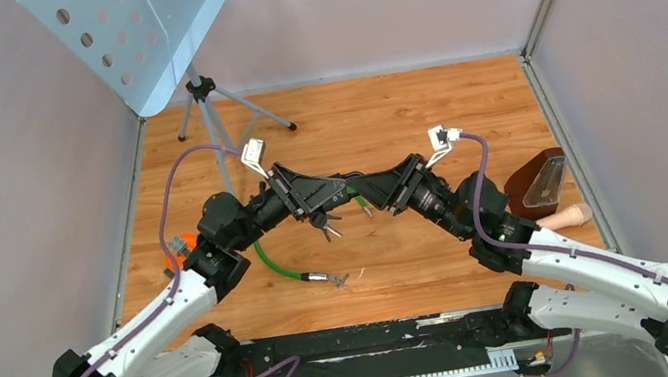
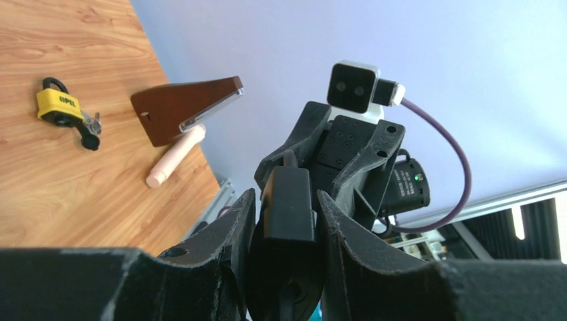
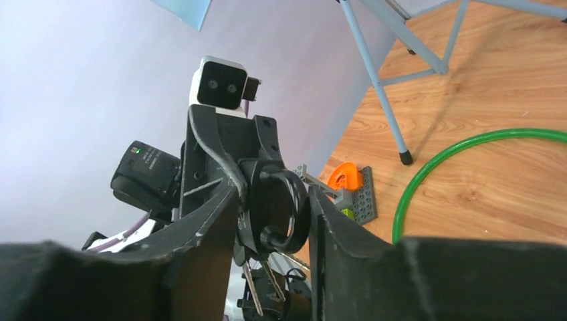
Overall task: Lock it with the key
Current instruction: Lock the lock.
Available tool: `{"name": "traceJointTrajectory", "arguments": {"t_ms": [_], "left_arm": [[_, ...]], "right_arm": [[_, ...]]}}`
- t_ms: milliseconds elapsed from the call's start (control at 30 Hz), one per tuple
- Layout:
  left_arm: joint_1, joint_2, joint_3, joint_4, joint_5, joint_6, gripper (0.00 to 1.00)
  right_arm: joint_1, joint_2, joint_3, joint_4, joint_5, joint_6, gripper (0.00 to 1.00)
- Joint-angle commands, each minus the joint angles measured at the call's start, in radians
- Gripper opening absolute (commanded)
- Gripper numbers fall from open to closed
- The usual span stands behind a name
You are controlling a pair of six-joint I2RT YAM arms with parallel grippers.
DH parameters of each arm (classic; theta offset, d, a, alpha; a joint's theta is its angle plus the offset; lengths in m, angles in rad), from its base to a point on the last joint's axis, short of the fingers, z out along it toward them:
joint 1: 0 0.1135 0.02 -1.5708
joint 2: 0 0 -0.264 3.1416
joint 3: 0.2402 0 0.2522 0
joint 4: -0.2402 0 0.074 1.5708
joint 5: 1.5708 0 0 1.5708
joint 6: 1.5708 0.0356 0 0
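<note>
A black lock (image 2: 287,200) is held up over the middle of the table, between both arms. My left gripper (image 2: 286,194) is shut on its blocky body. In the right wrist view the lock's curved black loop (image 3: 284,207) sits between the fingers of my right gripper (image 3: 273,190), which are closing on it. Keys (image 3: 257,281) dangle under the lock (image 1: 329,232). In the top view the grippers meet tip to tip, the left gripper (image 1: 335,188) facing the right gripper (image 1: 365,184). A green cable (image 1: 273,264) with a metal end (image 1: 324,276) lies on the wood below.
A yellow padlock (image 2: 59,105) with its own keys lies by a brown wedge-shaped case (image 1: 534,182) and a wooden peg (image 1: 567,215) on the right. An orange piece on a grey plate (image 1: 180,251) lies on the left. A tripod stand (image 1: 211,107) rises at the back left.
</note>
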Motion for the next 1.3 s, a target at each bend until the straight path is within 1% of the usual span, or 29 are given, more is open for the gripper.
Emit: {"name": "traceJointTrajectory", "arguments": {"t_ms": [0, 67, 100, 133, 167, 200, 233, 267, 300, 333, 400, 433, 467, 500, 533, 567, 600, 633, 667, 700, 800, 867, 1000, 1033, 1133, 1200, 1267], "left_arm": [[-0.001, -0.011, 0.027, 0.221, 0.027, -0.073, 0.00], [-0.001, -0.016, 0.028, 0.214, 0.027, -0.059, 0.05], [-0.001, -0.018, 0.029, 0.209, 0.027, -0.053, 0.12], [-0.001, -0.026, 0.030, 0.196, 0.026, -0.041, 0.15], [-0.001, -0.030, 0.031, 0.190, 0.024, -0.036, 0.21], [-0.001, -0.040, 0.030, 0.180, 0.020, -0.023, 0.23], [-0.002, -0.045, 0.031, 0.176, 0.018, -0.018, 0.28], [-0.001, -0.053, 0.032, 0.170, 0.017, -0.003, 0.31], [-0.001, -0.062, 0.033, 0.161, 0.017, 0.012, 0.42], [-0.001, -0.067, 0.034, 0.155, 0.017, 0.021, 0.48], [-0.001, -0.081, 0.041, 0.136, 0.026, 0.059, 0.71], [-0.001, -0.090, 0.045, 0.121, 0.032, 0.100, 0.75], [-0.001, -0.095, 0.048, 0.112, 0.056, 0.137, 0.81], [-0.001, -0.107, 0.056, 0.070, 0.069, 0.225, 0.84], [-0.001, -0.115, 0.060, 0.038, 0.089, 0.281, 0.89], [-0.001, -0.130, 0.063, -0.036, 0.095, 0.394, 0.91], [-0.001, -0.138, 0.066, -0.079, 0.091, 0.446, 0.94], [-0.001, -0.150, 0.073, -0.173, 0.082, 0.539, 0.96], [-0.001, -0.155, 0.079, -0.217, 0.065, 0.582, 0.99], [0.001, -0.160, 0.096, -0.295, 0.051, 0.652, 0.99], [0.005, -0.157, 0.136, -0.413, 0.064, 0.747, 1.00], [0.005, -0.154, 0.160, -0.473, 0.101, 0.796, 1.00], [0.006, -0.148, 0.190, -0.556, 0.244, 0.915, 0.97], [0.007, -0.144, 0.201, -0.572, 0.276, 0.929, 0.96], [0.008, -0.115, 0.220, -0.642, 0.307, 0.973, 0.94], [0.007, -0.101, 0.217, -0.643, 0.334, 0.975, 0.94], [0.010, -0.093, 0.203, -0.610, 0.371, 0.958, 0.90]], "right_arm": [[0.003, 0.019, 0.027, 0.122, 0.002, 0.034, 0.31], [0.003, 0.028, 0.030, 0.121, 0.007, 0.039, 0.14], [0.004, 0.032, 0.032, 0.117, 0.010, 0.044, 0.07], [0.004, 0.033, 0.033, 0.115, 0.012, 0.052, 0.01], [0.003, 0.032, 0.033, 0.113, 0.015, 0.058, 0.00], [0.002, 0.030, 0.031, 0.112, 0.018, 0.064, 0.00], [0.001, 0.029, 0.031, 0.111, 0.023, 0.067, 0.00], [0.001, 0.025, 0.030, 0.111, 0.030, 0.069, 0.00], [0.002, 0.020, 0.028, 0.111, 0.035, 0.068, 0.00], [0.001, 0.014, 0.028, 0.111, 0.041, 0.065, 0.00], [0.000, -0.001, 0.028, 0.113, 0.049, 0.051, 0.00], [0.000, -0.010, 0.030, 0.113, 0.050, 0.039, 0.00], [-0.002, -0.018, 0.034, 0.112, 0.048, 0.024, 0.00], [-0.004, -0.026, 0.039, 0.113, 0.043, 0.000, 0.00], [-0.006, -0.030, 0.047, 0.113, 0.034, -0.030, 0.00], [-0.007, -0.031, 0.057, 0.105, 0.018, -0.070, 0.00], [-0.010, -0.029, 0.071, 0.089, -0.002, -0.108, 0.00], [-0.012, -0.026, 0.086, 0.072, -0.028, -0.147, 0.00], [-0.014, -0.023, 0.103, 0.048, -0.058, -0.193, 0.00], [-0.014, -0.022, 0.116, 0.019, -0.076, -0.228, 0.00], [-0.019, -0.036, 0.131, -0.029, -0.135, -0.309, 0.00], [-0.025, -0.058, 0.130, -0.036, -0.156, -0.340, 0.00], [-0.031, -0.098, 0.131, -0.043, -0.233, -0.386, 0.00], [-0.032, -0.106, 0.132, -0.046, -0.246, -0.392, 0.00], [-0.032, -0.135, 0.136, -0.054, -0.279, -0.406, 0.00], [-0.031, -0.157, 0.141, -0.061, -0.292, -0.412, 0.00], [-0.032, -0.179, 0.148, -0.069, -0.303, -0.420, 0.00]]}}
